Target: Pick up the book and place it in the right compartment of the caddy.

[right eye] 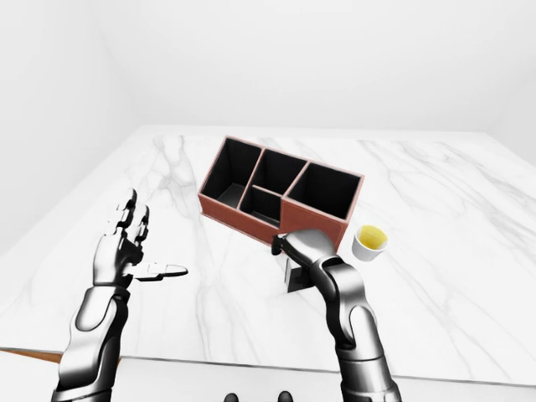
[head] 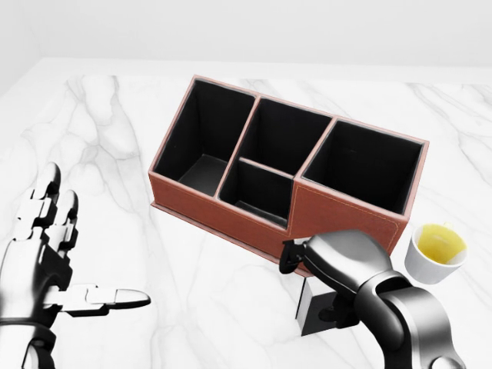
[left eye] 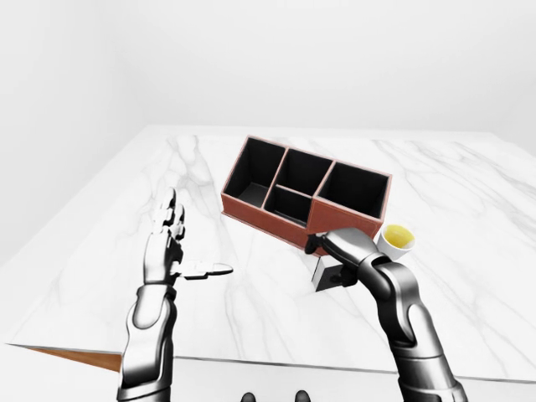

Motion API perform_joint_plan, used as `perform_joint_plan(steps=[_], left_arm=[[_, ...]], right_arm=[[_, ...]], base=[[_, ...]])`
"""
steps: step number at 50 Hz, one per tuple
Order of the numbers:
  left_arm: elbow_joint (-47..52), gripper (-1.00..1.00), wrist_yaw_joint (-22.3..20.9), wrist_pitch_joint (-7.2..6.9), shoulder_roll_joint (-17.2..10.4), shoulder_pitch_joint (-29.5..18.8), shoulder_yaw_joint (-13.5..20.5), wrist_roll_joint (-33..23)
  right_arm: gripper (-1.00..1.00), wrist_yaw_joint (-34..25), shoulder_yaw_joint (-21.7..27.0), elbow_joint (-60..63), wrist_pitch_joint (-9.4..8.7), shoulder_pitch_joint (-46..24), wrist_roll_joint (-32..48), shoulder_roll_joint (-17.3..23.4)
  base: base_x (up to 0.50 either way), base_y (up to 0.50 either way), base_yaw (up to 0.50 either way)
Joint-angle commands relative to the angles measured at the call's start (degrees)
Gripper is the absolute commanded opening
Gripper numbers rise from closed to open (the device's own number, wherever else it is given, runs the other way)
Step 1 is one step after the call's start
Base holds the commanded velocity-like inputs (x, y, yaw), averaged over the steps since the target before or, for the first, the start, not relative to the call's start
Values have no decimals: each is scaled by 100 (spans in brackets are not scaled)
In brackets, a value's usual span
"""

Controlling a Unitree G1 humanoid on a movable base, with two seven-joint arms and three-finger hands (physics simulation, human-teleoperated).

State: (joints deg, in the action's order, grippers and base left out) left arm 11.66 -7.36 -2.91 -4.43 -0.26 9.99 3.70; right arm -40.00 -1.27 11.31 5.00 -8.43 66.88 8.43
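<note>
The book (head: 310, 309) is a small dark volume with a pale grey edge, resting on the white marble table just below the caddy's right end in the head view. My right hand (head: 311, 286) hovers over it, fingers (head: 290, 258) curled above its left side and thumb by its black cover, not closed round it. The brown leather caddy (head: 231, 214) has black insides; its right compartment (head: 365, 165) holds nothing. At the left of the view my left hand (head: 77, 254) is held flat and open, far from the book.
A white cup of yellow liquid (head: 437, 250) stands right of the caddy, close to my right forearm. The marble table (left eye: 251, 318) ends near the bottom of the left-eye view, with a brown corner (left eye: 79, 358) below its edge.
</note>
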Motion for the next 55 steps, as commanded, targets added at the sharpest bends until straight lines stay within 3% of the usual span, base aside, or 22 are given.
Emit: perform_joint_plan(steps=[1,22,55], left_arm=[[20,100,-10,9,1,27,28,28],[-99,100,-96,156,-6,128,112,47],[-69,100,-150,184,9,201,102,51]], right_arm=[[10,0,14,-163,0,-51,85,18],[12,0,-35,-930,0,-435,157,52],[12,0,42,-1390,0,-588,225,196]], base=[[0,0,0],[0,0,0],[0,0,0]])
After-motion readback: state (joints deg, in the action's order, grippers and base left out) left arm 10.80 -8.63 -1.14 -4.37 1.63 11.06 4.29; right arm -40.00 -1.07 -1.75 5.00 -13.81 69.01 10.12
